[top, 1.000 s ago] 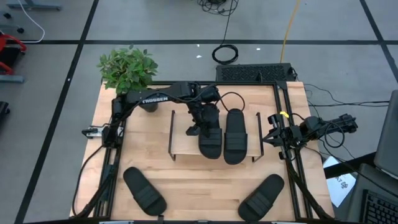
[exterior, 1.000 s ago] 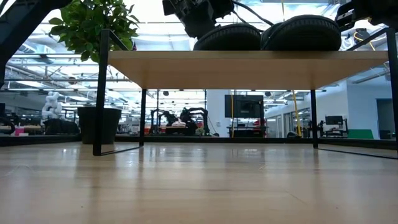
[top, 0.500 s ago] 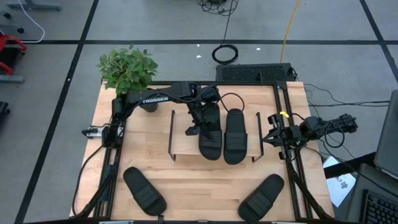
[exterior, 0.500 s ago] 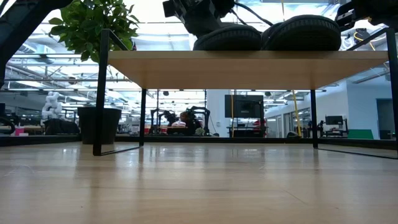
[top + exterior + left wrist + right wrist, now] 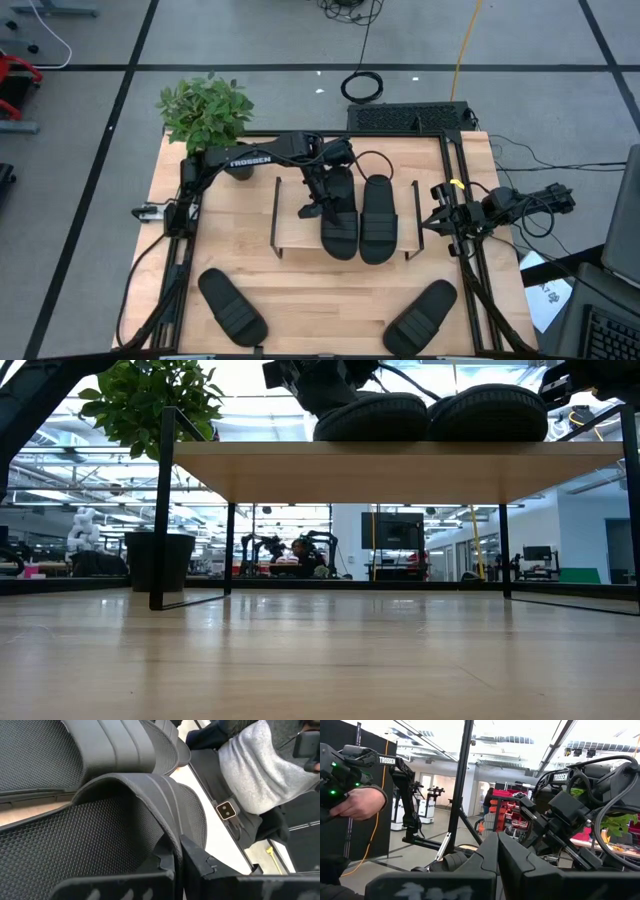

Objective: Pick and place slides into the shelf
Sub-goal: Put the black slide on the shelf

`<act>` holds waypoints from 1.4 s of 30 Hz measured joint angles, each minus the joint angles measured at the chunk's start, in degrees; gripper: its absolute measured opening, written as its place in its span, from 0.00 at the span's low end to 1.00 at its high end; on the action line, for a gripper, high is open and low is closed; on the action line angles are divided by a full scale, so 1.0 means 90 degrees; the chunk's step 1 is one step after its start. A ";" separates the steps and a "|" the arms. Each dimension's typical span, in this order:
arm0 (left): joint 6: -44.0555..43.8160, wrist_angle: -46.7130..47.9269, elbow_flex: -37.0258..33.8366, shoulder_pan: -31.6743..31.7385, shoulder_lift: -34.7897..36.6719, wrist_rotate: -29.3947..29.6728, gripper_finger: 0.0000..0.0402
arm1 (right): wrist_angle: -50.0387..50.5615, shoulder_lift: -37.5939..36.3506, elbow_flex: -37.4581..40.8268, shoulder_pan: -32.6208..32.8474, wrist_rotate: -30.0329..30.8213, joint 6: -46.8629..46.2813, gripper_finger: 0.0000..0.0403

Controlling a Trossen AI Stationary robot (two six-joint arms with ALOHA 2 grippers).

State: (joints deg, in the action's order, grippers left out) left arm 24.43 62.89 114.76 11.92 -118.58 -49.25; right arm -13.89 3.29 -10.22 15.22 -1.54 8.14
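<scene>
The shelf (image 5: 296, 226) stands mid-table, and two black slides lie side by side on its wood board (image 5: 400, 472). My left gripper (image 5: 316, 207) reaches over the shelf and is shut on the left one (image 5: 340, 230), whose sole rests on the board (image 5: 372, 415). The other shelf slide (image 5: 378, 220) lies flat right beside it (image 5: 488, 412). Two more slides lie flat on the table near its near edge, one at the left (image 5: 232, 305) and one at the right (image 5: 422, 318). My right gripper (image 5: 437, 218) waits at the table's right edge, shut (image 5: 497, 852) and holding nothing. My left gripper (image 5: 177, 860) pinches the wide strap's edge (image 5: 170, 837) on the left side of that slide. One finger (image 5: 164, 862) is under the strap, the other (image 5: 202, 862) outside it. The fingers come from above, slanting down. The slide's sole lies on the shelf board.
A potted plant (image 5: 205, 110) stands at the table's far left corner. A person's hand (image 5: 357, 802) with a controller shows beyond the table in the right wrist view. Bare tabletop lies between the shelf and the two lower slides.
The held slide has slid a little along the board toward the table's right, and in the low view it now meets the other slide. My left gripper has moved with it and closed.
</scene>
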 joint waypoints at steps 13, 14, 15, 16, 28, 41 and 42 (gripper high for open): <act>-0.0179 -0.0013 0.0008 -0.0061 0.0002 0.0673 0.11 | 0.0000 0.0000 0.0000 0.0000 0.0000 -0.0138 0.00; -0.0185 -0.0013 0.0010 -0.0061 0.0002 0.0690 0.13 | -0.0002 0.0001 0.0000 0.0000 0.0000 -0.0138 0.00; -0.0211 -0.0015 0.0010 -0.0061 0.0002 0.0720 0.16 | -0.0002 0.0000 0.0000 0.0000 0.0000 -0.0138 0.00; -0.0264 -0.0015 0.0010 -0.0061 0.0002 0.0772 0.18 | -0.0002 0.0000 0.0000 0.0000 0.0000 -0.0138 0.00; -0.0631 -0.0005 0.0010 -0.0156 0.0005 0.1023 0.58 | -0.0002 0.0001 0.0000 -0.0001 0.0000 -0.0142 0.00; -0.0616 0.0024 0.0327 -0.0386 0.0066 0.1668 0.83 | -0.0002 0.0000 0.0000 -0.0002 0.0000 -0.0143 0.00; -0.0572 0.0028 0.0369 -0.0407 0.0066 0.1776 0.84 | -0.0004 0.0000 0.0000 0.0000 0.0000 -0.0143 0.00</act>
State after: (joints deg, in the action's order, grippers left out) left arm 19.28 63.14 118.08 8.26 -117.99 -33.27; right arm -13.93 3.29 -10.22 15.22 -1.54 6.85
